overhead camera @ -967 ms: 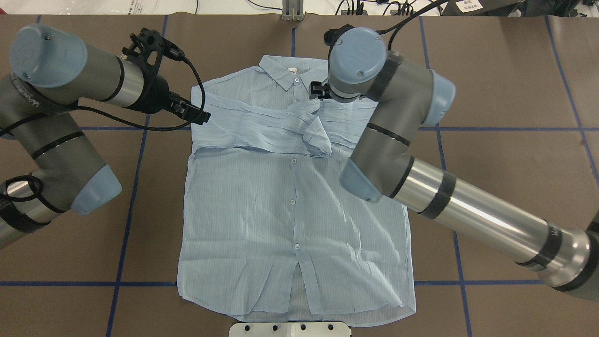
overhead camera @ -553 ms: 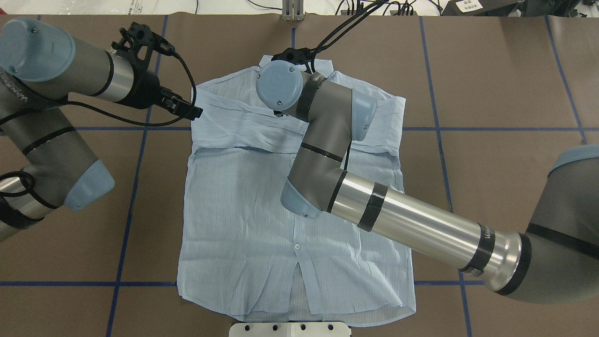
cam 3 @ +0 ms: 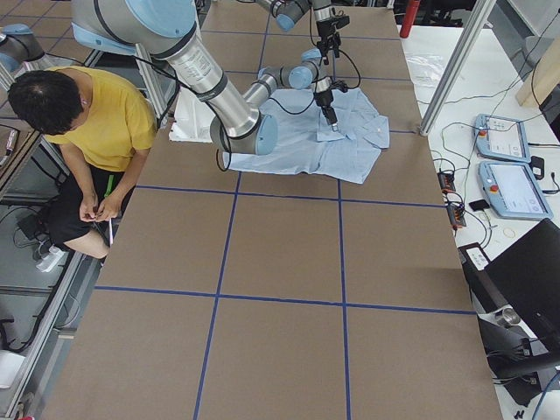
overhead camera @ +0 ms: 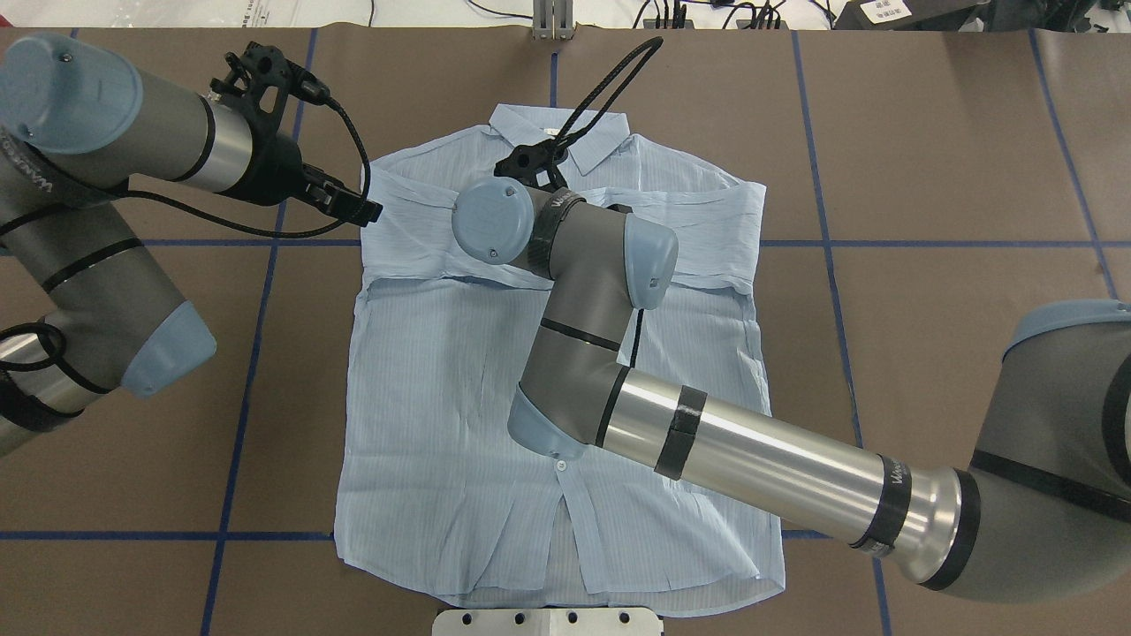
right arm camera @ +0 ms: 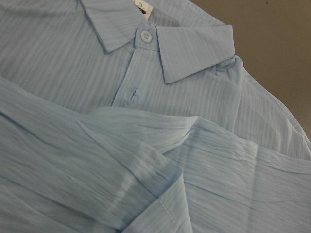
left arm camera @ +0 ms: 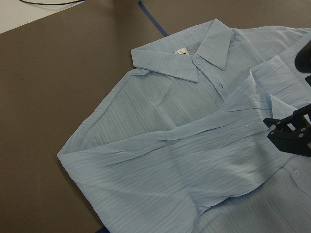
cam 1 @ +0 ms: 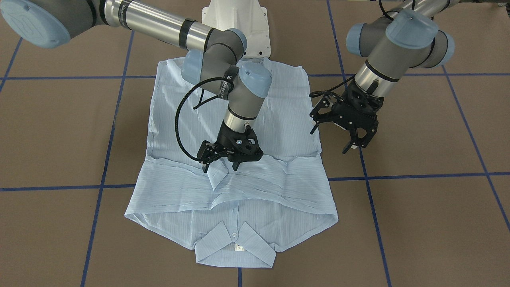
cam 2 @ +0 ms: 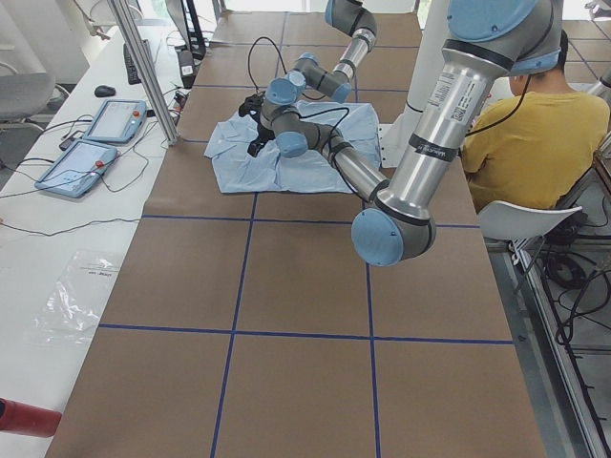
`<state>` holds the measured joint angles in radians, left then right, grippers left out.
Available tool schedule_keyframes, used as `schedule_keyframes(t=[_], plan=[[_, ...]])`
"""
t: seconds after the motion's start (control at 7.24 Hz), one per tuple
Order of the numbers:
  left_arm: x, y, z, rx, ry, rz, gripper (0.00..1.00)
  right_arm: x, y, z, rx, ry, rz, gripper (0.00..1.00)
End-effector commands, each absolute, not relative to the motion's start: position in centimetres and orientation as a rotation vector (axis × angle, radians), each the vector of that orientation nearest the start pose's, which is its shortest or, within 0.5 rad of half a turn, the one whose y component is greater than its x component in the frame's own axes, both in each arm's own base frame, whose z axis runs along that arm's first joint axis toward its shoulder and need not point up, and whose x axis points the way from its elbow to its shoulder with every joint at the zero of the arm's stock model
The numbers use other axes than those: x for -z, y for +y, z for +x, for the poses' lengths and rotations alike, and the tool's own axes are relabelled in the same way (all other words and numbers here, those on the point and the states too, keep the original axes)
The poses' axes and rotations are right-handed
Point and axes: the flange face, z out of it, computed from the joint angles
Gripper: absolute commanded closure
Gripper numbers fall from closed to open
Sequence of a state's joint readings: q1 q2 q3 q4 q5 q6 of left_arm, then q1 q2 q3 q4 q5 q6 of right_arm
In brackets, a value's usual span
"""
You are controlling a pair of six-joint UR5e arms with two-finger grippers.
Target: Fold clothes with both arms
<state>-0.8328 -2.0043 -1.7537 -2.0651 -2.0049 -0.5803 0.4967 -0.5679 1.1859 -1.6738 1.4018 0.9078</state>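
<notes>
In the last second my right arm (overhead camera: 751,450) swung from the upper right of the overhead view to the middle, so the shirt's (overhead camera: 442,380) right shoulder and collar (overhead camera: 601,146) are now uncovered. The right gripper (cam 1: 221,165) sits low at mid-chest. Its fingers are parted either side of the cuff (cam 1: 217,177) and I see nothing pinched. I judge the sleeves are both folded in, with the body fold next.

The left gripper (cam 1: 356,144) has barely moved. It is spread wide and empty, just off the shirt's shoulder edge.

The shirt lies flat, centre frame, with its hem near the base (overhead camera: 548,621) at the bottom. There is bare table (overhead camera: 928,132) on both sides and beyond the collar. The right forearm crosses the lower right of the shirt, so it must clear before I lift the hem.
</notes>
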Motion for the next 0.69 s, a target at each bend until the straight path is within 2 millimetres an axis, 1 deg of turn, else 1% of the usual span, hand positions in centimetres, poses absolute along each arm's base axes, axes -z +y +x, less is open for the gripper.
schedule_keyframes(t=[0.0,0.28,0.41,0.55], plan=[[-27.2,-52.3,35.3,-0.38,0.982,0.628,0.0,-21.4,-51.3,-64.6,0.158,-0.289,0.4,0.0],[-27.2,-52.2,35.4,-0.381,0.983,0.627,0.0,-22.8,-51.4,-64.1,0.198,-0.218,0.387,0.0],[-27.3,-52.2,35.4,-0.381,0.982,0.626,0.0,-23.4,-53.7,-61.6,0.254,-0.162,0.382,0.0],[-27.3,-52.2,35.4,-0.381,0.982,0.626,0.0,-27.1,-56.5,-57.4,0.279,-0.119,0.373,0.0]])
